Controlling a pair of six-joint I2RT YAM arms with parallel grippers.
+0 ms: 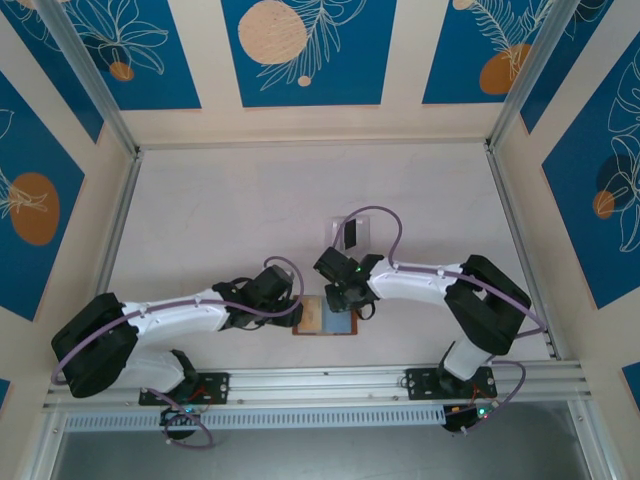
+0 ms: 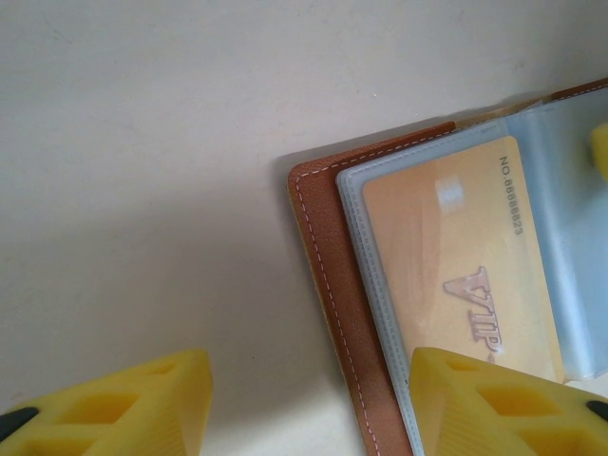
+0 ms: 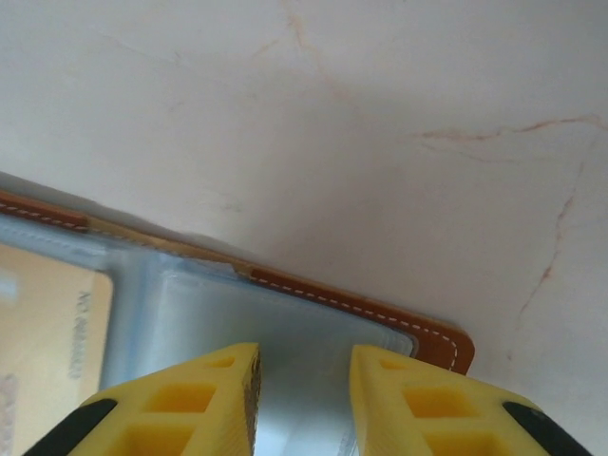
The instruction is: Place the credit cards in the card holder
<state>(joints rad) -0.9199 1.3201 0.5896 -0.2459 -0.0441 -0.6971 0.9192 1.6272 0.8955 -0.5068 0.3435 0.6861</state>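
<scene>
Jaws of left gripper (image 2: 304,408) are seen spread astride card holder (image 2: 323,247) edge; right gripper (image 3: 304,380) jaws slightly parted above its pocket; both are angled inward, low over desk (image 1: 220,200).

Pale veined tabletop (image 1: 230,210), cream walls (image 1: 210,60) with blue floral panels (image 1: 300,50), aluminium rail (image 1: 330,380) at near edge, soft light

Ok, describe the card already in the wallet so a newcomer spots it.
On the pale table, find the open brown leather wallet between the two arms. In its left clear pocket lies a pale yellow plastic card. Unlike the dark card farther back, it reads VIP.
</scene>
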